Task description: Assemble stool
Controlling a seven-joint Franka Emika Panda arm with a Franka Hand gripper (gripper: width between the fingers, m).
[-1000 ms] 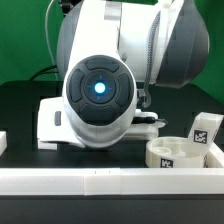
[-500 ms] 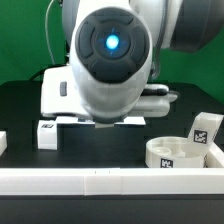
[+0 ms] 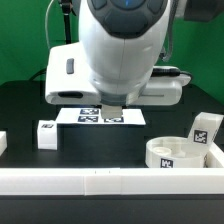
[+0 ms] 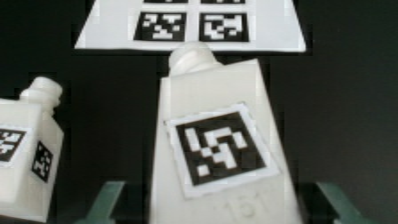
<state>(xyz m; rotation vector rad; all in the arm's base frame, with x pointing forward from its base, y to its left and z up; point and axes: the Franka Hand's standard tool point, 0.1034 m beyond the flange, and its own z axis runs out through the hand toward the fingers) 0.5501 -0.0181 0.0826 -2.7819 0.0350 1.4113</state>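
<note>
My hand [image 4: 219,210] holds a leg [image 4: 217,125]. One of my fingers [image 4: 111,203] stands on each side of its near end, and the jaws are set about halfway. The leg's tagged face is turned toward my wrist camera, and its narrow tip points at the marker board [image 4: 192,22].

In the exterior view the leg [image 3: 115,109] hangs under my hand, over the marker board [image 3: 92,117]. I cannot tell whether its tip touches the board.

A second leg [image 4: 25,150] lies on the black tabletop [image 3: 20,105] just beside the held one and apart from it. In the exterior view it sits toward the left [image 3: 46,134].

The seat [image 3: 176,153] rests near the exterior view's right, close behind the rail [image 3: 100,181]. A third leg [image 3: 205,128] stands at its far rim, slightly tilted.
</note>
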